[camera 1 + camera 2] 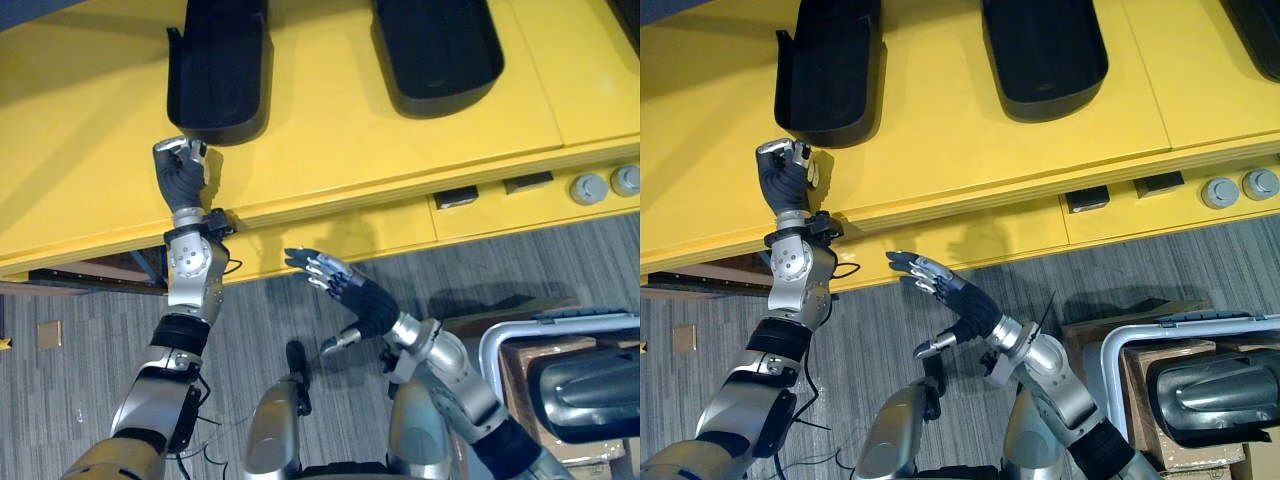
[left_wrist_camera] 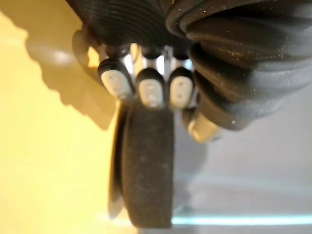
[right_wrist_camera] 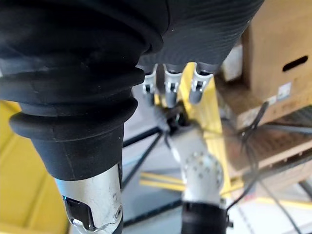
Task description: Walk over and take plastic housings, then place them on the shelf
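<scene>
Three black plastic housings lie on the yellow shelf point(image 1: 340, 140): the left housing point(image 1: 220, 65), the middle housing and the right housing point(image 1: 435, 50). My left hand point(image 1: 180, 170) is raised over the shelf's front part, just short of the left housing's near end, with its fingers curled and nothing clearly held. In the left wrist view that housing's end point(image 2: 148, 170) shows just past the curled fingertips point(image 2: 151, 92). My right hand point(image 1: 345, 285) hovers over the grey floor in front of the shelf, fingers spread and empty.
At the lower right a white-rimmed bin point(image 1: 500, 345) holds a cardboard box with another dark housing point(image 1: 585, 385). Two round grey objects point(image 1: 588, 188) sit on the lower shelf board at the right. A cardboard box point(image 3: 278, 44) stands under the shelf.
</scene>
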Robot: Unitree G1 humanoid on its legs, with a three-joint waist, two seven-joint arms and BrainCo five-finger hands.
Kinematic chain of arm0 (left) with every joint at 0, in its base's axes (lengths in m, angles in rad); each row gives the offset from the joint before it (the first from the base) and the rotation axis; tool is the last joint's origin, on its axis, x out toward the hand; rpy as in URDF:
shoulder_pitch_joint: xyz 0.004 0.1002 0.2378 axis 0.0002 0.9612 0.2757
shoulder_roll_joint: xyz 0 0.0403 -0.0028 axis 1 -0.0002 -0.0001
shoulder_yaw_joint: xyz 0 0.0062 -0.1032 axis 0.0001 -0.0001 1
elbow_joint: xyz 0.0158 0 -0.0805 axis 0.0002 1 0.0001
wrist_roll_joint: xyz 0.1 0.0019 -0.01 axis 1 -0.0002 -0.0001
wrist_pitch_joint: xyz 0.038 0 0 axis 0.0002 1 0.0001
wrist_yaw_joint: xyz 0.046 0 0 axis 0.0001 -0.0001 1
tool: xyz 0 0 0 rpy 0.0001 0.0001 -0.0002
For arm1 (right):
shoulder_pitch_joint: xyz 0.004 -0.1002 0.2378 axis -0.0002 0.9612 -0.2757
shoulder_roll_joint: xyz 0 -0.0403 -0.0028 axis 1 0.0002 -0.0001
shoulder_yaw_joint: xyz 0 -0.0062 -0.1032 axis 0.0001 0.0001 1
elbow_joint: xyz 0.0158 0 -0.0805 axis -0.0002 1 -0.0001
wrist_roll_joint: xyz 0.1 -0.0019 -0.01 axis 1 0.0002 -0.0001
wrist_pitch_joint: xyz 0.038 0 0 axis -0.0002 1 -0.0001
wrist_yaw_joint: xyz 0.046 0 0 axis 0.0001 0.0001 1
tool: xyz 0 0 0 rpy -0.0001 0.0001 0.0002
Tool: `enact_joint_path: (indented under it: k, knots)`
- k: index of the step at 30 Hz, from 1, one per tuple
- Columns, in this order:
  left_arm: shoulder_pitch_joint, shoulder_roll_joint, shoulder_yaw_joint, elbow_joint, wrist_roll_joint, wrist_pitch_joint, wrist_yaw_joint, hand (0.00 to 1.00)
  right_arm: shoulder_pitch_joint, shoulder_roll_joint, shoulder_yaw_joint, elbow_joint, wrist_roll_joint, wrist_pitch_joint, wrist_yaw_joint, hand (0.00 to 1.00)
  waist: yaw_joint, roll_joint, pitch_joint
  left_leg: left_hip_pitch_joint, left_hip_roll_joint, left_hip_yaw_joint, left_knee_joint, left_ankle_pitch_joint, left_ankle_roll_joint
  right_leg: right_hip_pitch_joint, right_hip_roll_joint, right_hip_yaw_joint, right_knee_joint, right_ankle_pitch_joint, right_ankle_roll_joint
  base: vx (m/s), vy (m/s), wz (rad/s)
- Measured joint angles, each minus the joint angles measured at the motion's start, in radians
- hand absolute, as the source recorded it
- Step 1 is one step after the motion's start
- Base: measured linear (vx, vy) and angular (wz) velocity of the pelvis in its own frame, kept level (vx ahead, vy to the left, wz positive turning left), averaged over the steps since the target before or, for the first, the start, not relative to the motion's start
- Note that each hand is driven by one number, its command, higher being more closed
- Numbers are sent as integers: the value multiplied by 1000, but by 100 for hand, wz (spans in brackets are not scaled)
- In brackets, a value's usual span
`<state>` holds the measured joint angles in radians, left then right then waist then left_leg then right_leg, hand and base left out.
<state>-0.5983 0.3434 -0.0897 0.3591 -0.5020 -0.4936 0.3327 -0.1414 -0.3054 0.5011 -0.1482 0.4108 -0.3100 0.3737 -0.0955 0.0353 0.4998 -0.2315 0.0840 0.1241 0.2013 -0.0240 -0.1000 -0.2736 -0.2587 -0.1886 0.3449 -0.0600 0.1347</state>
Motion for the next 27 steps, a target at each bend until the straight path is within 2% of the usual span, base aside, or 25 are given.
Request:
enact_joint_path:
  k: [3, 5, 6, 7, 8, 10, 13, 14, 15, 18, 19, 20, 22, 24, 26, 27]
  knots:
    - [186, -57, 1, -227, 10, 7, 3, 0, 68, 36, -4, -4, -45, -43, -29, 0, 1, -3, 2, 11, 1, -9, -2, 0, 0, 29, 2, -15, -18, 0, 0, 45, -13, 9]
    - [400, -132, 2, -413, 51, 8, 31, 0, 144, 43, -14, -56, -119, -108, -73, 0, 7, -3, 1, 49, 1, -23, -23, -1, 0, 87, 6, -43, -51, 1, 1, 57, -13, 17]
    - [452, -150, 2, -449, 63, 8, 40, 0, 160, 43, -23, -72, -140, -128, -92, 0, 11, -3, 1, 59, 2, -28, -25, -3, -1, 104, 7, -51, -62, 1, 2, 48, -13, 18]
    - [526, -169, 3, -497, 104, 8, 61, 0, 177, 45, -38, -94, -182, -163, -127, 0, 22, -3, 0, 70, 5, -32, -27, -6, 0, 125, 11, -59, -74, 2, 3, 30, -8, 8]
    - [640, -185, 14, -560, 163, 8, 92, 0, 185, 45, -71, -136, -238, -210, -181, 0, 49, -4, -7, 84, 9, -32, -29, -11, -3, 150, 18, -63, -94, 4, 6, 29, -9, 7]
    - [742, -204, 48, -605, 151, 6, 90, 0, 180, 43, -119, -183, -295, -254, -249, 0, 68, -3, -30, 91, 9, -49, -30, -14, -3, 182, 20, -88, -121, 7, 9, 29, -8, 19]
    - [858, -206, 101, -630, 157, 10, 85, 0, 158, 28, -194, -240, -328, -264, -331, 0, 100, -16, -110, 96, 8, -80, -31, -17, -7, 232, 28, -131, -164, 18, 13, 74, -12, 36]
    - [896, -205, 118, -645, 155, 16, 76, 0, 126, 19, -214, -252, -332, -260, -355, 0, 113, -28, -134, 112, 8, -92, -34, -17, -7, 268, 31, -150, -187, 23, 14, 103, -24, 31]
    - [931, -206, 127, -653, 157, 22, 53, 0, 73, 3, -237, -258, -359, -236, -393, 0, 132, -43, -159, 137, 6, -97, -41, -18, -8, 310, 34, -167, -210, 24, 15, 90, -26, 27]
    - [976, -209, 127, -650, 158, 48, 1, 0, 1, -25, -241, -256, -395, -178, -436, 0, 150, -59, -204, 146, 0, -119, -54, -18, -8, 341, 35, -196, -233, 27, 18, 42, -14, 23]
    - [1003, -221, 124, -647, 158, 58, -39, 0, -49, -35, -241, -247, -395, -123, -454, 0, 166, -68, -218, 155, -2, -126, -57, -18, -8, 357, 35, -206, -242, 27, 18, 30, -7, 26]
    - [1012, -229, 122, -643, 158, 58, -53, 0, -70, -39, -240, -232, -397, -103, -463, 0, 173, -71, -222, 163, -3, -128, -60, -18, -8, 369, 35, -210, -248, 28, 18, 15, -9, 26]
    - [1035, -237, 101, -606, 159, 58, -107, 0, -119, -43, -237, -160, -395, -25, -466, 0, 199, -79, -259, 164, -9, -144, -77, -14, -9, 381, 35, -231, -260, 28, 18, 11, -11, 22]
    - [1052, -237, 93, -594, 159, 57, -122, 0, -153, -43, -230, -107, -419, 21, -464, 0, 211, -82, -269, 165, -11, -151, -88, -6, -9, 384, 35, -241, -262, 28, 18, 24, -12, 16]
    - [1053, -236, 72, -563, 159, 56, -140, 0, -212, -55, -211, 3, -482, 89, -462, 0, 222, -83, -271, 168, -16, -175, -98, 8, -11, 402, 35, -268, -268, 30, 19, 15, -14, 27]
    - [1053, -236, 66, -557, 159, 56, -147, 0, -233, -61, -197, 39, -508, 105, -463, 0, 225, -83, -271, 174, -16, -175, -104, 10, -12, 406, 35, -270, -269, 31, 18, 5, -14, 15]
